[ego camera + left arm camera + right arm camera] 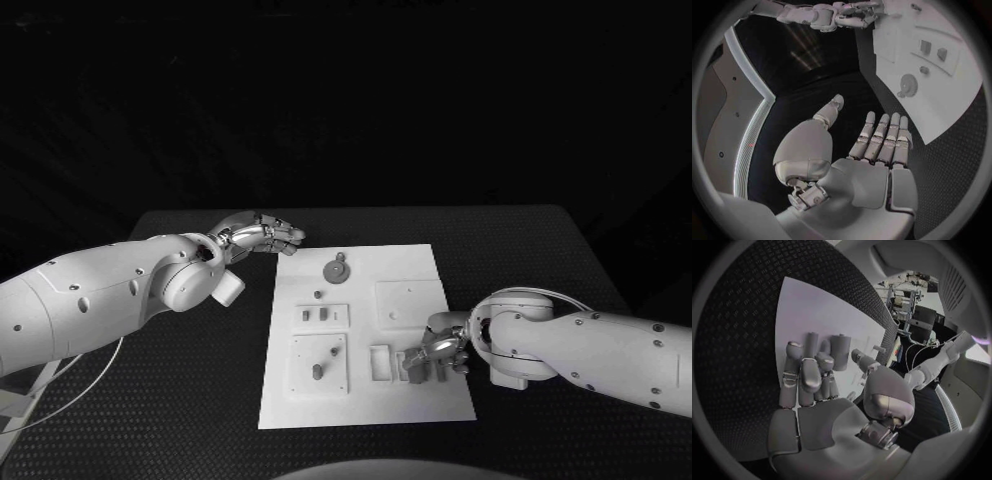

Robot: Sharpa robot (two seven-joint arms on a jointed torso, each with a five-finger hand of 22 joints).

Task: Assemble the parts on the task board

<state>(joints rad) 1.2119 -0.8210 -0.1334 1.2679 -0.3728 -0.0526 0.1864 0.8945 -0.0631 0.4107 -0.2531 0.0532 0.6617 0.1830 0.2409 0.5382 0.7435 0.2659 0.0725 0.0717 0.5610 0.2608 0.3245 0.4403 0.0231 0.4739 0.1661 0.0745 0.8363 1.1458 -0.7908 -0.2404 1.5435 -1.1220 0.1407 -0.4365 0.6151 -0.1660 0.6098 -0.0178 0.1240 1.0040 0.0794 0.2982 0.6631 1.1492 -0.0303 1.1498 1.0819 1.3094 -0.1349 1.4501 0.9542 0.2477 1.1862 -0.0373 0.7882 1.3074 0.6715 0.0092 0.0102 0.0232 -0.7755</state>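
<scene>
The white task board [433, 400] lies in the middle of the black table. On it are a gear-shaped part [336, 270], a slotted plate [325, 317], a plate with a peg [319, 364], a square plate [408, 300] and small bracket parts [382, 362]. My right hand [437, 348] is over the board's near right area, its fingers down at a dark part [421, 372]; I cannot tell whether it grips that part. In the right wrist view one finger of the right hand [811, 385] is curled. My left hand [263, 237] hovers off the board's far left corner. The left hand [873, 150] is open and holds nothing.
Bare black table [173, 400] surrounds the board on all sides. The left wrist view shows the board [942, 100] with the gear [907, 83] beyond the fingertips, and the right hand [839, 14] far off.
</scene>
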